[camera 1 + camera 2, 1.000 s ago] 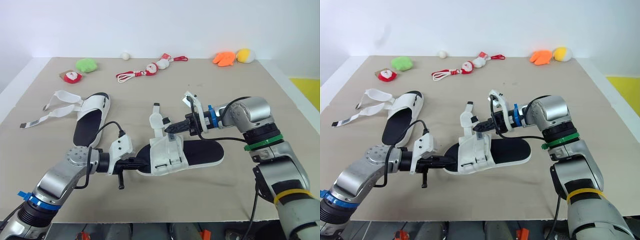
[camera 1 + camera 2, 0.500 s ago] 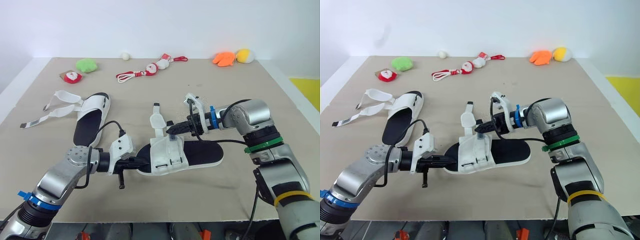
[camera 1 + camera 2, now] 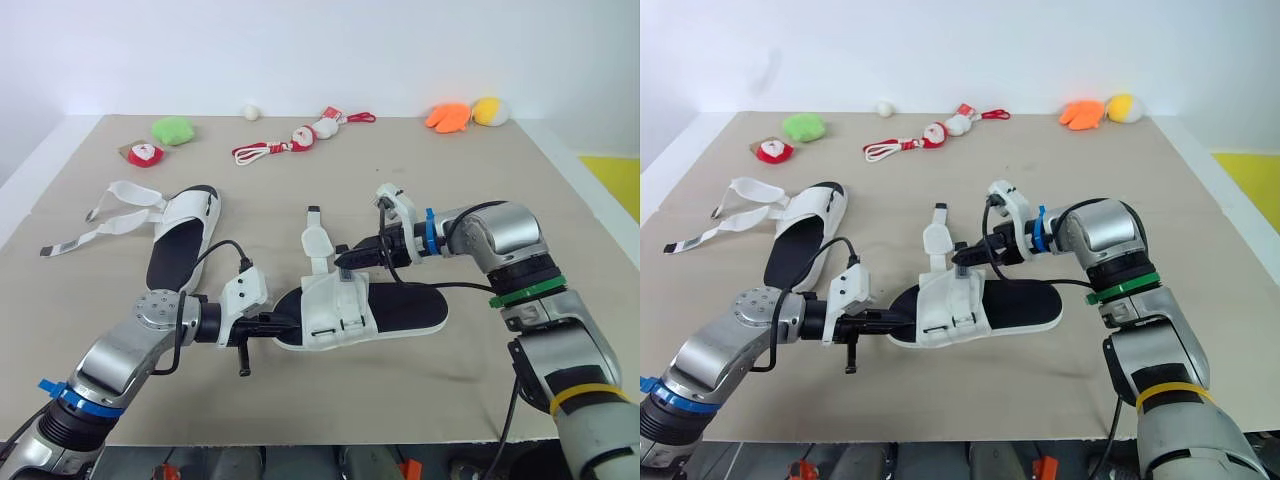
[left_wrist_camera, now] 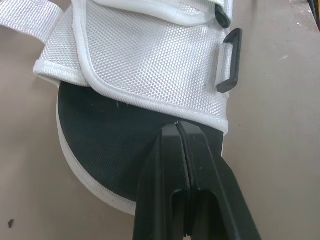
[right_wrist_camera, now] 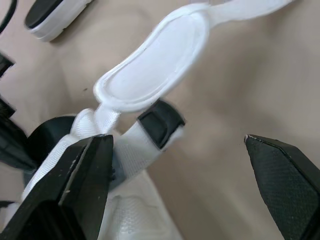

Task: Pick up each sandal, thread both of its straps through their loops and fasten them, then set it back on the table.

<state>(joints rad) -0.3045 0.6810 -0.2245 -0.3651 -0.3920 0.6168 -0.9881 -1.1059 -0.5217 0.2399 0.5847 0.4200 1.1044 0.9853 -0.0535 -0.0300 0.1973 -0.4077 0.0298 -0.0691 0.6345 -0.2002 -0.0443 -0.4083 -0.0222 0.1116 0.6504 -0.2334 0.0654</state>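
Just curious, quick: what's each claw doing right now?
Left gripper: shut, tips at the nearer sandal, at its toe.
Right gripper: open, by that sandal's loose strap.

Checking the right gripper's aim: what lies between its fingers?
In the right wrist view, the sandal strap's black tip lies between the open right gripper's fingers, unclamped, over bare table.

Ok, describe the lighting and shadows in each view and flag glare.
Left eye view: even, diffuse light; the white mesh sandal with black insole casts a faint soft shadow on the beige tabletop. Left wrist view: flat light, no hotspots on the sandal. Right wrist view: its white padded strap tab is bright, not blown out.
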